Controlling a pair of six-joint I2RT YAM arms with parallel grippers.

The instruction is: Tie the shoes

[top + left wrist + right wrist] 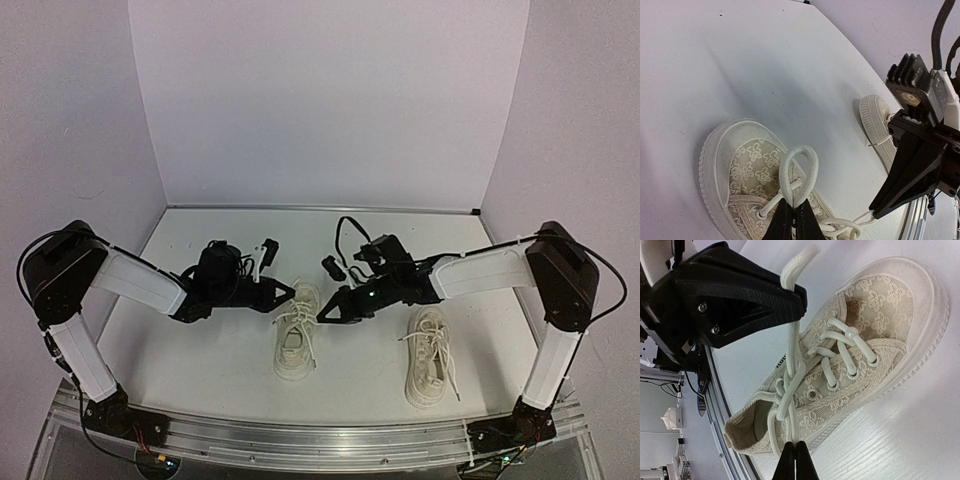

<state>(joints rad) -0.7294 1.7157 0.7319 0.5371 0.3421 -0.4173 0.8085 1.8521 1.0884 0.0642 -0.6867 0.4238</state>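
Two cream-white lace sneakers lie on the white table, the left shoe (pixel 294 345) and the right shoe (pixel 429 357). Both grippers hang over the left shoe's laces (pixel 297 318). My left gripper (pixel 289 293) is shut on an upright loop of white lace (pixel 799 172) above the shoe's toe (pixel 735 165). My right gripper (pixel 326 311) is shut on another loop of the same shoe's lace (pixel 796 390) near the shoe's ankle opening (pixel 752 422). The two loops cross in a loose knot over the tongue. The right shoe's laces lie loose.
The right shoe's toe (pixel 874 117) shows behind the right gripper's black fingers (pixel 912 170) in the left wrist view. A metal rail (pixel 320 440) runs along the table's near edge. White walls enclose the table on three sides.
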